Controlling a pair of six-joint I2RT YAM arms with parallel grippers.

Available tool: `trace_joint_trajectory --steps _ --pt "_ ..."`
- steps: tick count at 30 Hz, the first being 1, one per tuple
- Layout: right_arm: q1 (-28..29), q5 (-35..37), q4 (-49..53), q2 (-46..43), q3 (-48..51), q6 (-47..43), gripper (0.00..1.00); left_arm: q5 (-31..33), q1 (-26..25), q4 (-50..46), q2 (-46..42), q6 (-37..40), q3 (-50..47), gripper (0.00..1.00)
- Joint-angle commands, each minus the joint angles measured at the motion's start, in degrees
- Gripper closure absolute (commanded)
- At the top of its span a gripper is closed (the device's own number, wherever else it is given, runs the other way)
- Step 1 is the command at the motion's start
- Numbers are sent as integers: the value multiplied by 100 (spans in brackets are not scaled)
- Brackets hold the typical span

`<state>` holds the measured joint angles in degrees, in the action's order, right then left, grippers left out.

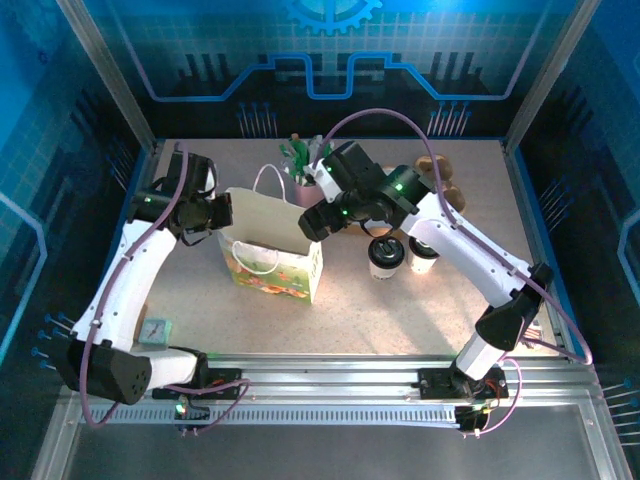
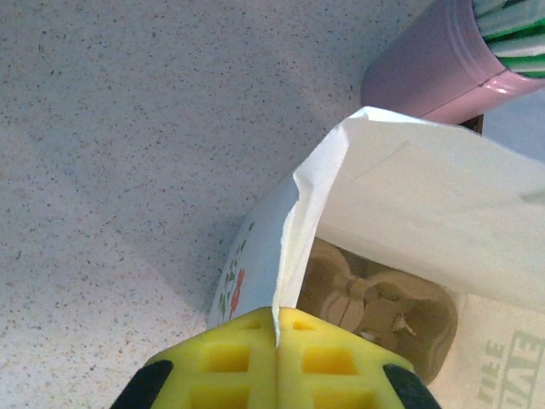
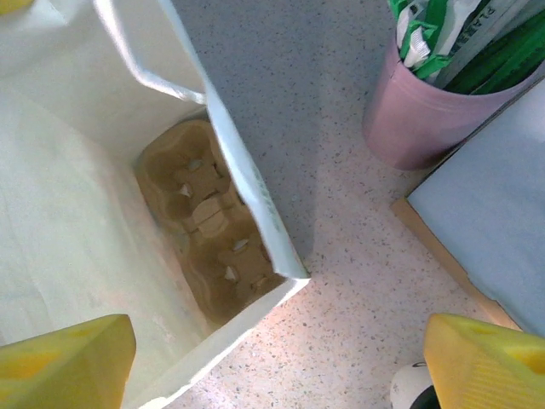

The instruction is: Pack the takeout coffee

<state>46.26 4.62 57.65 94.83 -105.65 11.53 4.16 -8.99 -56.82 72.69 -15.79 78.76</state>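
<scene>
On the speckled table [image 1: 400,310] the tall white paper bag [image 1: 270,245] stands open, its rim clamped by the left gripper [image 2: 277,341]. The right gripper [image 3: 277,362] hangs spread above it. Right of the bag, the small white black-lidded paper cup [image 1: 385,257] stands upright, lid up.

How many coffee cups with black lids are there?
2. One lidded white paper cup stands right of the tall white paper bag; the second lidded cup stands beside it, farther right. The right arm above them may hide more.

The left gripper's [image 1: 224,211] jaws pinch the bag's [image 1: 268,240] rim; two lidded cups [image 1: 385,257] stand right of the right gripper's [image 1: 312,222] jaws.
</scene>
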Motion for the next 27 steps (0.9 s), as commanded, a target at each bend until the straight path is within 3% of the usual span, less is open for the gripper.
trace_joint_trajectory --steps 1,9,15,20,27 --pt "75 -169 -222 64 114 166 14 -96 0 -239 -434 -227 -201 100" --pt "217 -314 -877 -383 760 74 17 692 -678 662 -2442 -1239 -1604 100" --pt "379 -341 -1062 -697 1425 94 18 1262 -1609 1117 -3594 -1973 -2616 100" --pt "760 -95 -1218 -1047 2129 151 19 2718 -2831 991 -3972 -2343 -2906 100" --pt "1068 118 -1638 -1839 3311 440 22 5041 -5209 729 -3838 -3117 -3232 100"
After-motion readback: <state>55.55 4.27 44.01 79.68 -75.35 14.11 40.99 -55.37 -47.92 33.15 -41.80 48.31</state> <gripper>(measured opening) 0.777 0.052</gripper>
